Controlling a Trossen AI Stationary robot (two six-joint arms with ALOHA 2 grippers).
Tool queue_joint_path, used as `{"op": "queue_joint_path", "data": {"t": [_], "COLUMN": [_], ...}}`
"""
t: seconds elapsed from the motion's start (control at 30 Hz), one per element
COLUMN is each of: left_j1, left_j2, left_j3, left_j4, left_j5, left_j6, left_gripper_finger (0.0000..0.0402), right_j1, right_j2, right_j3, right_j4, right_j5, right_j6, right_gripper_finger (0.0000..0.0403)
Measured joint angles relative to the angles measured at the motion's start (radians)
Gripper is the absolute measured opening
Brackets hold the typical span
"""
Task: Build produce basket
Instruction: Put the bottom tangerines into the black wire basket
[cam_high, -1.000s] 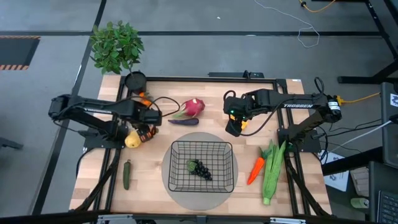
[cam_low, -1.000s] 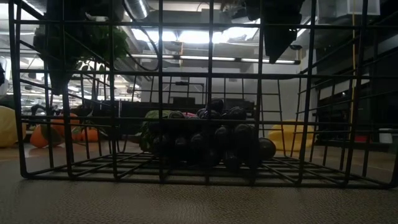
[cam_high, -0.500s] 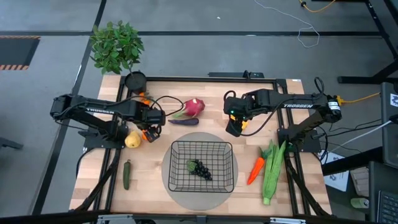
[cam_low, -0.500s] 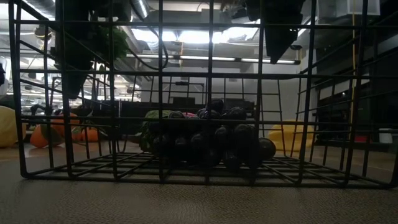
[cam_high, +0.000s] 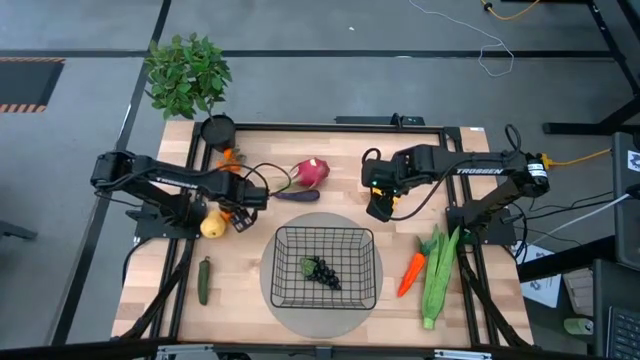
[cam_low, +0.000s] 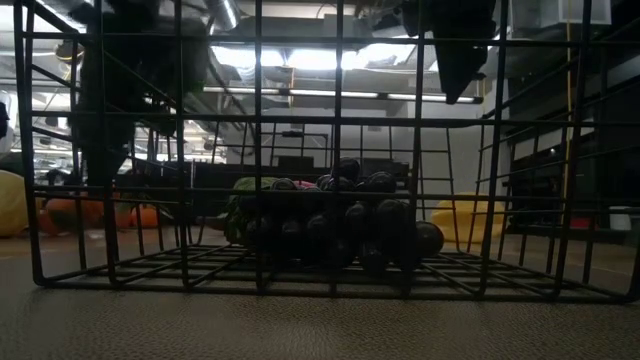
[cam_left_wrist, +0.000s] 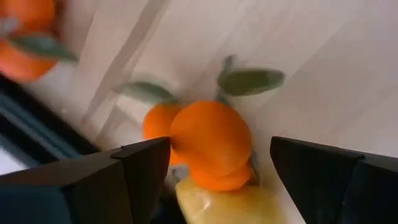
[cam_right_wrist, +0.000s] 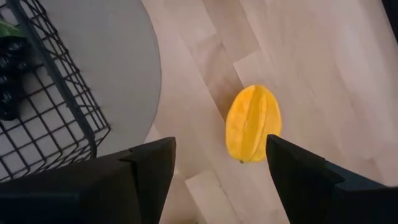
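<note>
Left hand (cam_left_wrist: 211, 168) hangs left of the basket (cam_high: 323, 267) – fingers spread around oranges (cam_left_wrist: 208, 143). Right hand (cam_right_wrist: 217, 165) above the basket's right corner, fingers apart, empty – starfruit (cam_right_wrist: 253, 122) below. Grapes (cam_high: 323, 271) inside.

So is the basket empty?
No. The basket holds dark grapes with a green leaf; nothing else shows inside.

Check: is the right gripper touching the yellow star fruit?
Apart. In the right wrist view, the open right gripper fingers are well above the yellow star fruit ahead.
</note>
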Motion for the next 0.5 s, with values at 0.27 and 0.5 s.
{"op": "queue_joint_path", "data": {"t": [0.27, 0.5], "left_j1": [0.001, 0.001], "left_j2": [0.024, 0.025], "left_j3": [-0.081, -0.091], "left_j4": [0.089, 0.100], "left_j5": [-0.004, 0.016], "left_j6": [-0.047, -0.085], "left_gripper_finger": [0.0261, 0.0172], "right_j1": [0.006, 0.006], "right_j2": [0.000, 0.000], "right_j3": [0.000, 0.000], "right_j4": [0.003, 0.003], "right_j5": [0.000, 0.000], "right_j6": [0.004, 0.009], "right_gripper_finger": [0.0237, 0.0237]}}
